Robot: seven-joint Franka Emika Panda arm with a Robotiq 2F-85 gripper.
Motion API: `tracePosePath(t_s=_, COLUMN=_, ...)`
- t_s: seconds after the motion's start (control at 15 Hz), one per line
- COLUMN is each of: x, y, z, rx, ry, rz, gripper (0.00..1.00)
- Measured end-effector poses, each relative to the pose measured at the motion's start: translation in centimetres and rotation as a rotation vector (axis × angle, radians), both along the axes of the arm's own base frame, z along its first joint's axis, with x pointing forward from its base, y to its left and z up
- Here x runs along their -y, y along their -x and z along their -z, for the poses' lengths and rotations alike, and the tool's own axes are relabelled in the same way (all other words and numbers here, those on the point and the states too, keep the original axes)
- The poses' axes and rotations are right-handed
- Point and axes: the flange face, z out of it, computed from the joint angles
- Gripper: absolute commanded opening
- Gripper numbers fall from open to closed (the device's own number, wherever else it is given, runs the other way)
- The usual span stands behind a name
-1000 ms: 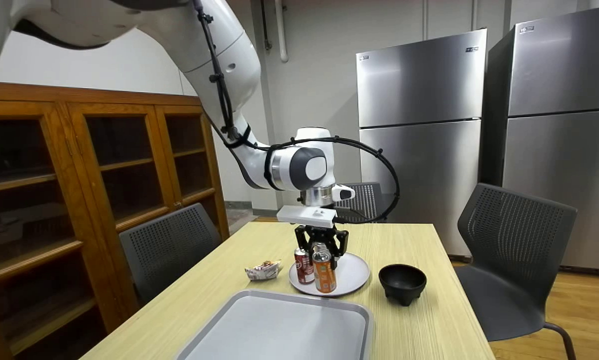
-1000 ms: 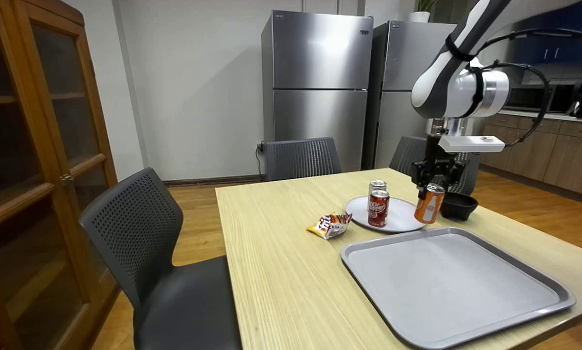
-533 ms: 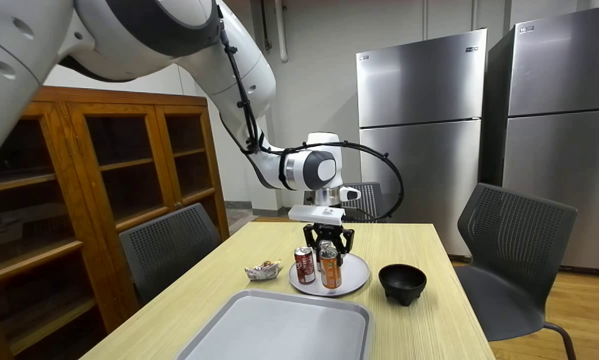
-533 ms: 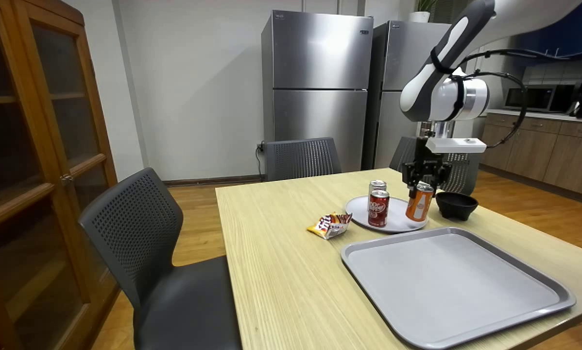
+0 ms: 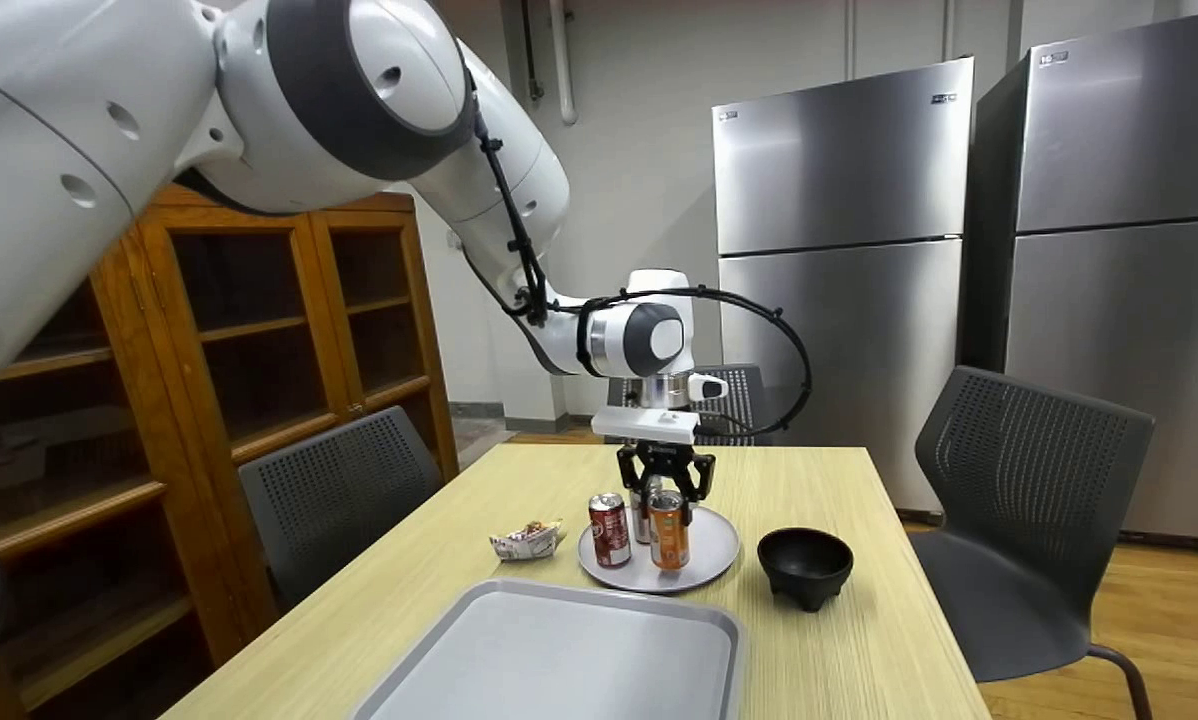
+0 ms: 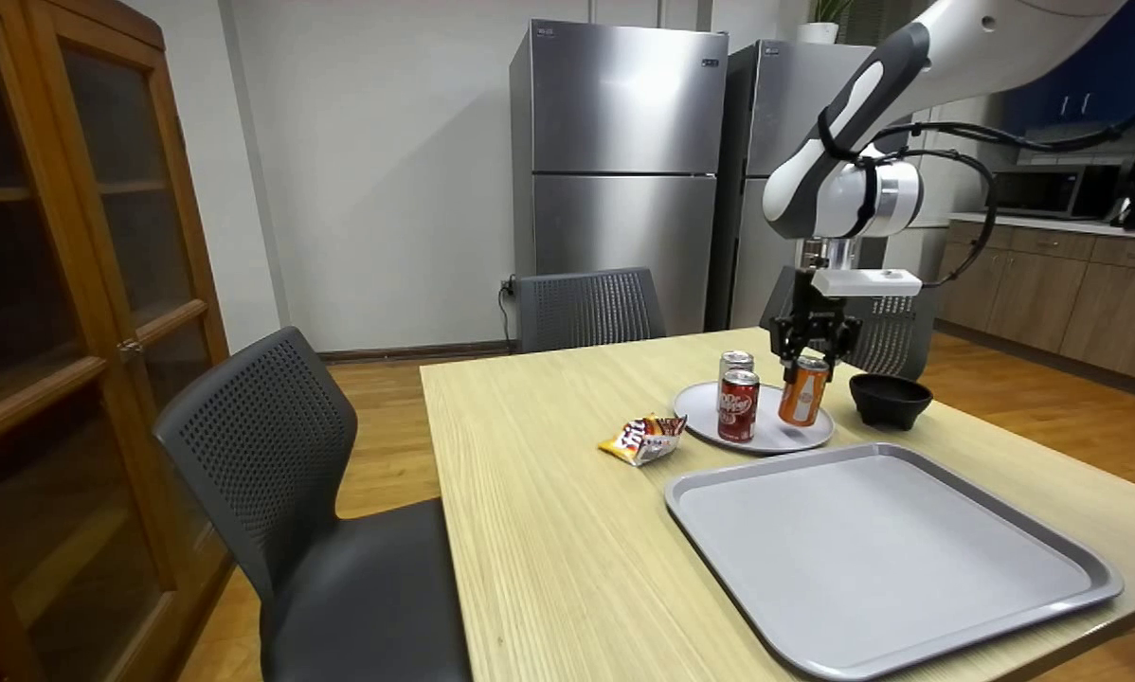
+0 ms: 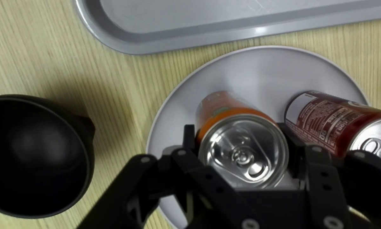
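Your pincer [image 7: 239, 139] is clamped on the upper part of the orange can [image 6: 803, 396], over the plate [image 5: 709, 548]; you cannot tell whether the can's base touches it. The can leans slightly in an exterior view, so releasing it as it is could tip it over. Your hold is high on smooth metal, so a knock low down might swing the can in your grip. The dark red can [image 7: 324, 121] stands just beside the pincer, on the side away from the black bowl [image 7: 34, 156]; straying that way could topple it. The wrist view gives you the pull tab [image 7: 249, 162], too small to make out from outside. Both exterior views show the silver can [image 6: 735, 361] near the pincer and the snack bag [image 6: 648, 439] well apart from it; the wrist view shows you neither clearly.
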Motion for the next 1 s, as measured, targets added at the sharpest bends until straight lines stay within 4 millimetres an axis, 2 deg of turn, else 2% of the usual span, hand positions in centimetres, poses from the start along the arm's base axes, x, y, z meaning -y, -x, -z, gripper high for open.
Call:
tracePosePath(t_s=0.53, x=-0.3, y=-2.4, z=2.0, rx=-0.039, ry=-0.016, rz=-0.014, gripper=0.38)
tracePosePath(t_s=0.6, x=-0.3, y=-2.5, z=2.2, rx=-0.043, ry=-0.017, rz=-0.014, gripper=0.42)
tracePosePath(t_s=0.67, x=-0.2, y=-2.8, z=2.2, rx=-0.045, ry=-0.018, rz=-0.015, gripper=0.88)
tracePosePath(t_s=0.73, x=-0.2, y=-3.0, z=2.2, rx=-0.047, ry=-0.019, rz=-0.016, gripper=0.89)
tracePosePath(t_s=0.87, x=-0.2, y=-3.3, z=2.2, rx=-0.047, ry=-0.019, rz=-0.017, gripper=0.99)
tracePosePath(t_s=1.0, x=-0.1, y=-3.7, z=1.7, rx=-0.037, ry=-0.016, rz=-0.017, gripper=1.0)
